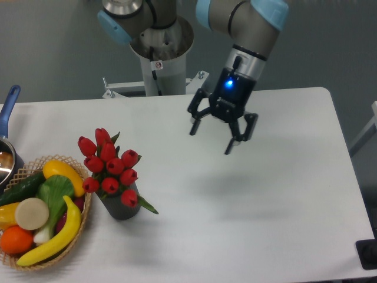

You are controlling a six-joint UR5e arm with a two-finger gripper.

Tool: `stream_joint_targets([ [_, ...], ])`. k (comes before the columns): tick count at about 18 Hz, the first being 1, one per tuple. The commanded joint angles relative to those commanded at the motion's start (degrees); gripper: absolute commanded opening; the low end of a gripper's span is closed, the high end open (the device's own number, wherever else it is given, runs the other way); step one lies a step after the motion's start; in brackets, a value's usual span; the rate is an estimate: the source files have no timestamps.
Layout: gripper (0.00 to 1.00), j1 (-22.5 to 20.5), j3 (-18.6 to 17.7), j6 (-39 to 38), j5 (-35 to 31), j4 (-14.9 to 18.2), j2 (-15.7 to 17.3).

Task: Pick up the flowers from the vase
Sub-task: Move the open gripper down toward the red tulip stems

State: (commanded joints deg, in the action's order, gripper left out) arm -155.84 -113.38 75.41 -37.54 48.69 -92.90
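The flowers, a bunch of red tulip buds with green leaves, stand in the vase, a short dark grey cylinder at the front left of the white table. The buds lean up and to the left, and one green leaf hangs over the vase's right side. My gripper hovers above the table's middle back, well to the right of and behind the flowers. Its two black fingers are spread apart and hold nothing.
A woven wicker basket with toy fruit and vegetables, including a banana, sits right next to the vase's left. A pot with a blue handle is at the left edge. The robot's base stands behind the table.
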Motion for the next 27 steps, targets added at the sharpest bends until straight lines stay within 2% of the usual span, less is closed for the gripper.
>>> stream_joint_targets([
  [7,1.00,3.2,-3.4,0.0,3.0,-0.1,0.3],
  [15,1.00,6.2,-3.1,-2.0,4.6,-0.2,-1.2],
  [19,1.00,7.8,-1.6,-2.0,4.5,-0.3,-3.3],
  [27,1.00,10.9,-1.2,-1.4,4.3,-3.5,-6.6],
])
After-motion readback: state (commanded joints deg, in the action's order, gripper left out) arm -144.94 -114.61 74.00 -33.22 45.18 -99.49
